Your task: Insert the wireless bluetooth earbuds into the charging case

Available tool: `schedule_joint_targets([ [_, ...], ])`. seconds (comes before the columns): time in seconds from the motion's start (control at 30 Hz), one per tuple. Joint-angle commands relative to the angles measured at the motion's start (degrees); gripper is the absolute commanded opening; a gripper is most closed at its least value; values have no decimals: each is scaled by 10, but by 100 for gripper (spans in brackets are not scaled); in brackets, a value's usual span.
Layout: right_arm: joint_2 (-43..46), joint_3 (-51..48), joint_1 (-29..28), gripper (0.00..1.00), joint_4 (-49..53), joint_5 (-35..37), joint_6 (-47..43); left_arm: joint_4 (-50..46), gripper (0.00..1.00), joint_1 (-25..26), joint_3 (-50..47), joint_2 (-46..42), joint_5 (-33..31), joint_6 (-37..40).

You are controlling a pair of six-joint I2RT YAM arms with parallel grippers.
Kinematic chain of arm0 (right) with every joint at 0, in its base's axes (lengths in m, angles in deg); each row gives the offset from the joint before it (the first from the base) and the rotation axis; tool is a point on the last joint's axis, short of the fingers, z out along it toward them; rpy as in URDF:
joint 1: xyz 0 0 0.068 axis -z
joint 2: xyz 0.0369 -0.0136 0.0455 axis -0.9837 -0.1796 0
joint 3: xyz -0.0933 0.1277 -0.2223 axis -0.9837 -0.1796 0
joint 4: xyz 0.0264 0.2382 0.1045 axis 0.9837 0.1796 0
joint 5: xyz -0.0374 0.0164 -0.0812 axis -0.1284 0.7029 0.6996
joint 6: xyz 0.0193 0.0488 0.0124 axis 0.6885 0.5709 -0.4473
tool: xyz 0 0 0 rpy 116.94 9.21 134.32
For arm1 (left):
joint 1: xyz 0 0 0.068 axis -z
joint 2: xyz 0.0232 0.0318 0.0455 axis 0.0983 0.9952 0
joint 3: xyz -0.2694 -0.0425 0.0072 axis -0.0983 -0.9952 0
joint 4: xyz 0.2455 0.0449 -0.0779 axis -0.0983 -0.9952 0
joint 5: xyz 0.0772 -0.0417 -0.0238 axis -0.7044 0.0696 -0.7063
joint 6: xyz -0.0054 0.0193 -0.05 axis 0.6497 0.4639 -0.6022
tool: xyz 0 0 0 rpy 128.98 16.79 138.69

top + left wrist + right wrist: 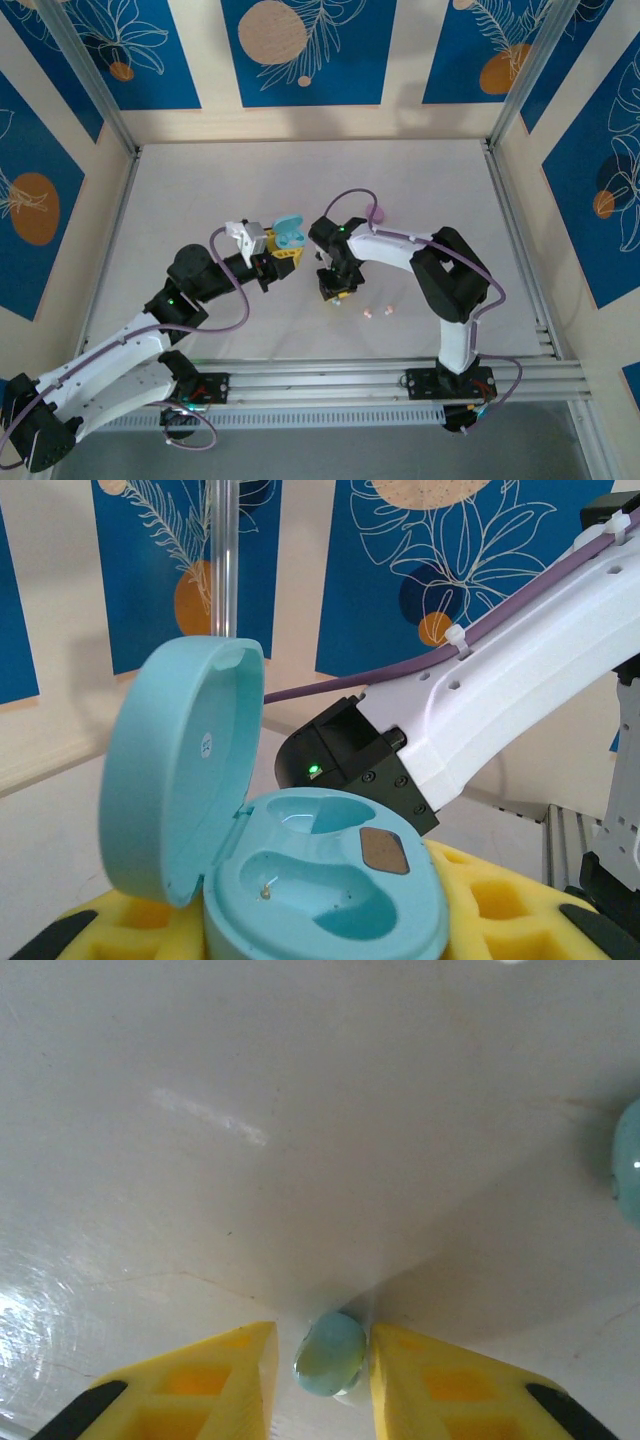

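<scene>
Bare white tabletop [300,180], cream walls [205,60], blue leaf-print panels [340,60] with orange discs [34,208], aluminium corner posts [89,80], slotted near-edge rail [330,385], soft light.

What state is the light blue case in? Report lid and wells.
Open and empty. The light blue case has its lid swung up and both wells bare, no bud inside.

- No word, brand, number or sign can be read in any view.
- A small pale mark [205,745] is seen inside the lid [170,800] of the charging case [330,905]; it cannot be made out.
</scene>
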Motion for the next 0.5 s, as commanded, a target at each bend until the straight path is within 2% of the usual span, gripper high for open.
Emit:
schedule_joint_targets([
  [0.0,-12,17,-6,31,22,3,1,13,34,2,20,-1,1,-4],
  [0.3,-22,17,-7,25,19,6,4,12,34,2,19,-4,-1,-5],
  [0.47,-26,17,-6,27,15,9,13,12,34,3,20,-1,0,-5],
])
